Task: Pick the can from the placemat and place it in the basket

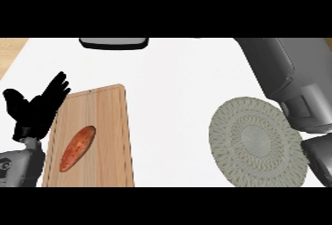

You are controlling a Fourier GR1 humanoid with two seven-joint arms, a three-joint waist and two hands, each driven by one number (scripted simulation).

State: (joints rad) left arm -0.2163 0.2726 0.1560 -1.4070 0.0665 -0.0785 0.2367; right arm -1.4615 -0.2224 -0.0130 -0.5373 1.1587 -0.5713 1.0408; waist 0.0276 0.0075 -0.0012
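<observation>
Placemat (258,143), round and grey with a woven pattern, lies bare on the white desk (175,79), and no can shows on it or elsewhere in the head view. Well left of the placemat, a wooden cutting board (103,132) carries a reddish sweet potato (77,148). Beyond the board's left edge, the left robot hand (35,107) rests with fingers spread wide, holding nothing. Above the placemat the right forearm (285,74) runs upward, its hand out of sight. Far up from the placemat, a dark rim (113,42), possibly the basket, shows.
</observation>
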